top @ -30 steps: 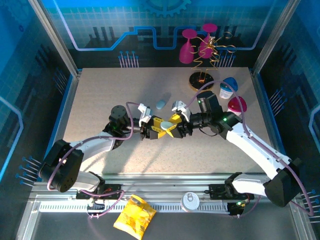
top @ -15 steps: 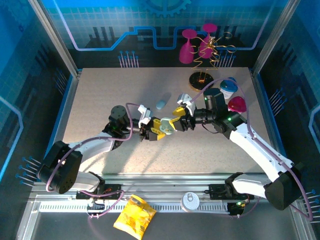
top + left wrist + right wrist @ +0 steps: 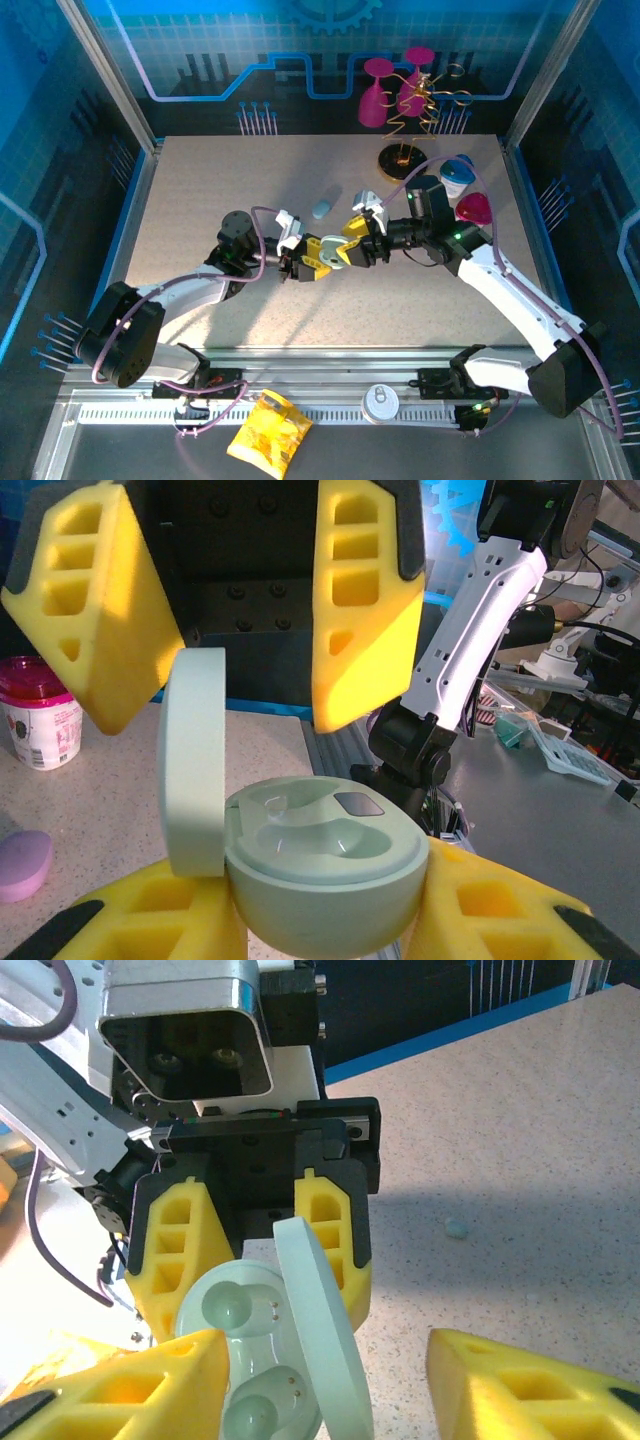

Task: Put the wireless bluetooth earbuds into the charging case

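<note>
Lid-open case is clamped in the closed left gripper, sockets empty. The right gripper is spread wide astride the lid, nothing held. A probable earbud is seen on the table beyond its fingers; pickup is needed first.

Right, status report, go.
Left gripper shut on charging case, lid open. Right gripper open, straddling lid. Both sockets empty. Tiny pale speck on table beyond, maybe an earbud.
</note>
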Controlling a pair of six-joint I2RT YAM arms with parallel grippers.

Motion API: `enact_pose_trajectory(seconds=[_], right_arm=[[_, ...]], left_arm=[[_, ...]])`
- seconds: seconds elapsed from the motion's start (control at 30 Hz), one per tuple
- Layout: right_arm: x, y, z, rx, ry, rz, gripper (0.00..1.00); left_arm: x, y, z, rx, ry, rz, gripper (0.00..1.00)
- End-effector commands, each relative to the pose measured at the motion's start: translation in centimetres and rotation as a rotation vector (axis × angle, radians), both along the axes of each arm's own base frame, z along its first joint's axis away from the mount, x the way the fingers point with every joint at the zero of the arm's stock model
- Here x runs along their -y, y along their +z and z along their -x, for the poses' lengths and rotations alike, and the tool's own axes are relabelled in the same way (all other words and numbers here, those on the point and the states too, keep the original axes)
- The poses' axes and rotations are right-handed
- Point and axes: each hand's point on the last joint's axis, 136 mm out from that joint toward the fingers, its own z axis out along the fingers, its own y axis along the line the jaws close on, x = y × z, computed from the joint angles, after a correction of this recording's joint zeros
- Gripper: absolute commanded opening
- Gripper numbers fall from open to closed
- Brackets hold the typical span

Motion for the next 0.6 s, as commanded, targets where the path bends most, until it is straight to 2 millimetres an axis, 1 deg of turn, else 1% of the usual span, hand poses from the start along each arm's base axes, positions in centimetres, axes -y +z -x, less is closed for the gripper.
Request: enact_pose_trajectory(seconds=[0.0, 0.07, 0.1, 0.17, 0.27, 0.3, 0.37, 0.43, 0.47, 0.57], right_arm=[[0.0, 0.4, 0.5, 0.007, 0.034, -0.017, 0.44], [-0.1, 0.1, 0.4, -0.002, 0.037, -0.01, 0.26], [-0.2, 0.0, 0.4, -0.003, 0.041, -0.007, 0.21], [-0.3, -0.1, 0.4, 0.001, 0.048, -0.003, 0.15], [-0.4, -0.1, 0.7, 0.011, 0.064, 0.003, 0.02], [-0.4, -0.1, 0.8, 0.015, 0.065, 0.008, 0.0], [-0.4, -0.3, 0.9, 0.023, 0.063, 0.024, 0.0], [-0.3, -0.3, 0.8, 0.037, 0.053, 0.037, 0.0], [-0.2, -0.3, 0.7, 0.046, 0.04, 0.042, 0.0], [0.1, 0.1, 0.2, 0.086, -0.003, 0.046, 0.0]], left_arm=[[0.1, 1.5, 0.7, 0.056, -0.04, 0.03, 0.3], [0.0, 1.7, 0.8, 0.056, -0.044, 0.032, 0.3], [0.0, 1.7, 0.8, 0.054, -0.044, 0.033, 0.3], [0.0, 1.7, 0.8, 0.055, -0.043, 0.034, 0.3], [0.0, 1.5, 0.6, 0.051, -0.03, 0.031, 0.31], [0.0, 1.3, 0.5, 0.05, -0.023, 0.029, 0.31], [0.1, 1.0, 0.1, 0.047, -0.005, 0.025, 0.32], [0.2, 0.9, -0.3, 0.049, 0.01, 0.027, 0.35], [0.2, 0.8, -0.5, 0.052, 0.02, 0.029, 0.39], [0.2, 0.1, -1.5, 0.056, 0.073, 0.023, 0.61]])
